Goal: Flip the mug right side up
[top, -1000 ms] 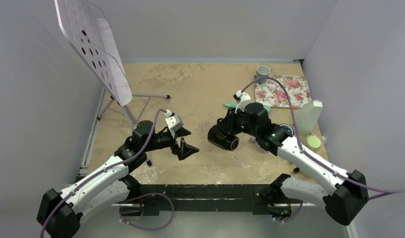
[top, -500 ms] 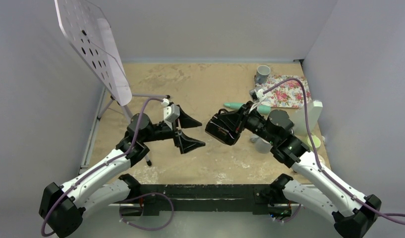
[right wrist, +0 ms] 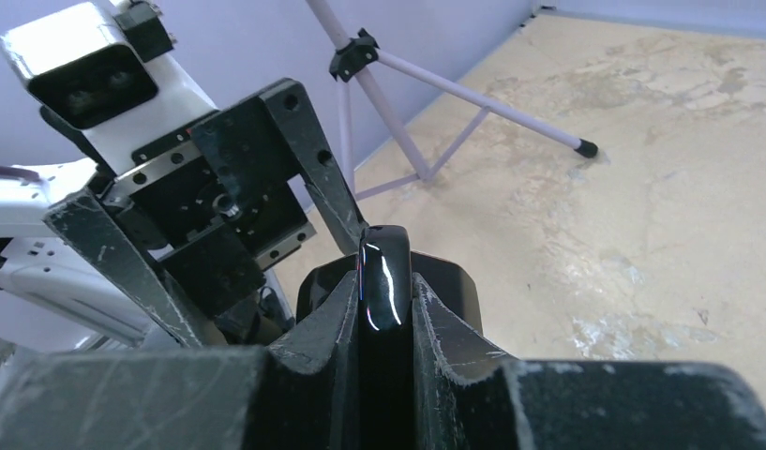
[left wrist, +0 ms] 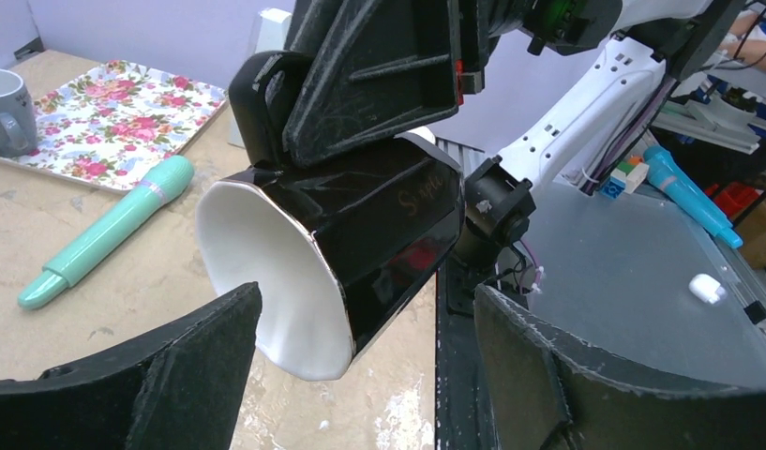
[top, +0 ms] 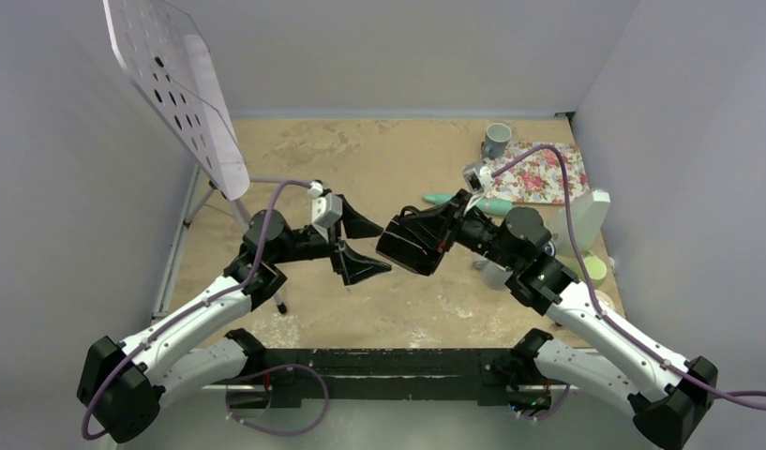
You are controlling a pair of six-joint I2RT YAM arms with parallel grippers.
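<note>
Left wrist: mug (left wrist: 360,225) sideways, handle pinched by right fingers (left wrist: 379,75); left fingers (left wrist: 172,375) wide apart, flanking rim.

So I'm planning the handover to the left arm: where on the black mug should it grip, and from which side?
Probably the black mug by its body, just behind its white mouth, coming from that side: the mouth faces the open left gripper. The right gripper is shut on the handle, so only the flat-sided walls are free.

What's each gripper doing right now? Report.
Left gripper: open, empty.
Right gripper: shut on the black mug, by its handle.
</note>
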